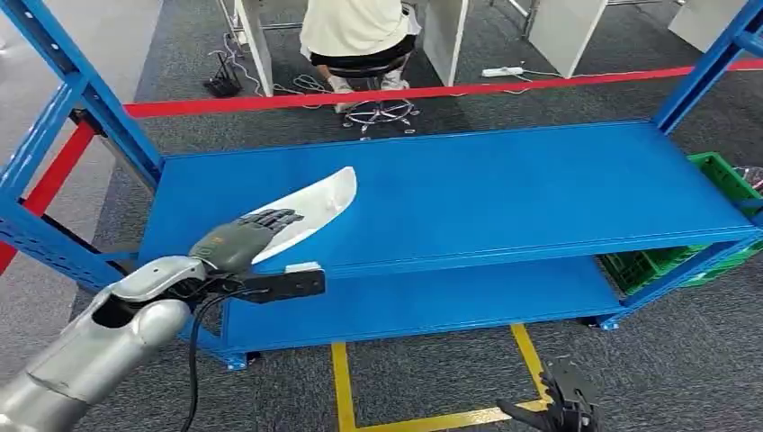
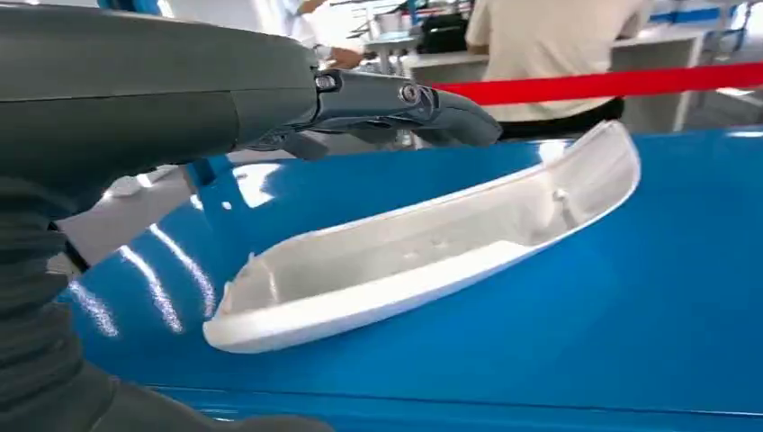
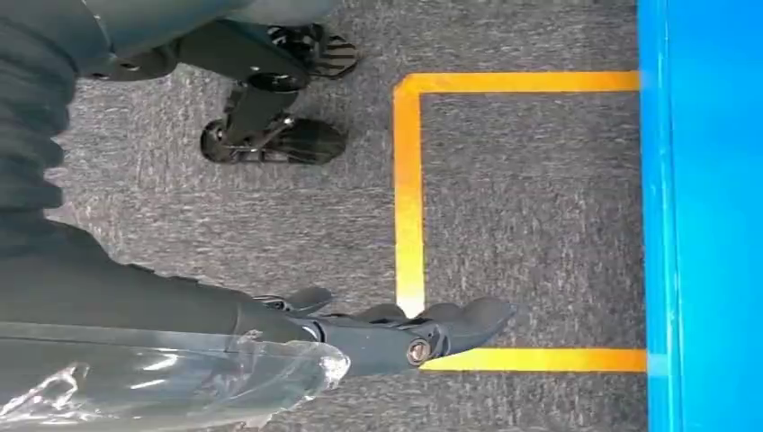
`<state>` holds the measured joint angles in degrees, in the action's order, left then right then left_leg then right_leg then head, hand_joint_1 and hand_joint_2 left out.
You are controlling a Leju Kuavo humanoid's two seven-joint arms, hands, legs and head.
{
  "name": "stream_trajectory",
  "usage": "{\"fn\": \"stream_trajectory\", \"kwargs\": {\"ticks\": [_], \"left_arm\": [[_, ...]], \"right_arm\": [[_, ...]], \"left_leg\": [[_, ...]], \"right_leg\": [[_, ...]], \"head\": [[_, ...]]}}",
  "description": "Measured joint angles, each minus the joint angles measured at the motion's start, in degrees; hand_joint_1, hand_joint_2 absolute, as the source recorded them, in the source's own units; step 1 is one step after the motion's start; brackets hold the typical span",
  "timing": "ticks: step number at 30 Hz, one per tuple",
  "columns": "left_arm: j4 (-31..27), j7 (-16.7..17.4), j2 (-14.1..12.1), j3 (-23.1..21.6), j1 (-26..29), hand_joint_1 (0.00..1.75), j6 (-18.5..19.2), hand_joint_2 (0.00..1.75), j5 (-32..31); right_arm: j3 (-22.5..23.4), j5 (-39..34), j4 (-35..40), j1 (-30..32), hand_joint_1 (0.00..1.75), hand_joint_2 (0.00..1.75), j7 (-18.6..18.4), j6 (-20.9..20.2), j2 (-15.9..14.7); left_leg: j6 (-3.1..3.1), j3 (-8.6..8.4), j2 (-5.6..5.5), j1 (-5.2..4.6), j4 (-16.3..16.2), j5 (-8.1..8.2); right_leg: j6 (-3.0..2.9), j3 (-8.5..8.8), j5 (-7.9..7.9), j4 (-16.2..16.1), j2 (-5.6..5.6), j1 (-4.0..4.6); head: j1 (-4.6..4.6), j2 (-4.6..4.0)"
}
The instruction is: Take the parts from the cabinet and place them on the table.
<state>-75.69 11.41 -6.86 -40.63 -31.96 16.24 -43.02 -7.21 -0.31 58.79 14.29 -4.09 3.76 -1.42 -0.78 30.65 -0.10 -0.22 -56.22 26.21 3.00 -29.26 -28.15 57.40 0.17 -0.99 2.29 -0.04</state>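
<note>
A long white plastic part (image 1: 310,212) is seen lying hollow side up on the top shelf (image 1: 504,193) of a blue metal rack, towards its left end, with a lower blue shelf (image 1: 432,301) beneath. The left hand (image 1: 243,238) is held over the near end of the part, its fingers (image 2: 405,103) stretched out flat above it and nothing gripped. The right hand (image 3: 396,333) is hung low over grey carpet (image 3: 531,216) marked with yellow tape (image 3: 409,198), fingers loosely extended and empty; beyond a red barrier tape (image 1: 405,93), a seated person (image 1: 355,31) is seen.
</note>
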Motion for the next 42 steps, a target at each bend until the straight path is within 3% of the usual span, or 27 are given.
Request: {"fn": "stream_trajectory", "kwargs": {"ticks": [17, 30, 36, 42], "left_arm": [[7.7, 2.4, 2.7, 0.3, -0.7, 0.0, -0.5, 1.75, -2.4], [14.0, 4.5, 3.2, 2.0, -0.8, 0.0, -5.5, 1.75, -10.8], [15.6, 3.8, 4.0, 3.3, -1.0, 0.0, -6.2, 1.75, -12.9], [16.2, 0.6, 5.1, 3.8, -1.0, 0.0, -6.3, 1.75, -12.3]], "right_arm": [[-2.9, -1.0, -0.1, -0.9, 0.0, 1.75, -0.8, 0.9, -1.3], [-4.8, -1.8, 0.0, 0.0, 0.0, 1.75, -1.4, 1.7, -2.2], [-5.4, -2.0, 0.1, 0.6, 0.0, 1.75, -1.3, 1.7, -2.3], [-6.3, -2.0, 0.1, 0.8, 0.0, 1.75, -0.8, 1.6, -2.5]], "left_leg": [[0.0, 0.02, 0.0, -0.01, 0.0, 0.0], [0.0, 0.02, 0.0, -0.01, 0.0, 0.0], [0.0, 0.03, 0.0, -0.01, 0.0, 0.0], [0.01, 0.02, 0.0, -0.04, 0.0, 0.0]], "right_leg": [[0.0, 0.0, 0.0, 0.0, -0.01, -0.01], [0.01, 0.0, 0.01, 0.0, -0.01, -0.01], [0.01, 0.0, 0.01, 0.0, -0.02, -0.01], [0.03, 0.01, 0.02, 0.0, -0.01, -0.04]], "head": [[0.0, 0.0], [0.02, 0.0], [0.0, 0.0], [0.0, 0.0]]}}
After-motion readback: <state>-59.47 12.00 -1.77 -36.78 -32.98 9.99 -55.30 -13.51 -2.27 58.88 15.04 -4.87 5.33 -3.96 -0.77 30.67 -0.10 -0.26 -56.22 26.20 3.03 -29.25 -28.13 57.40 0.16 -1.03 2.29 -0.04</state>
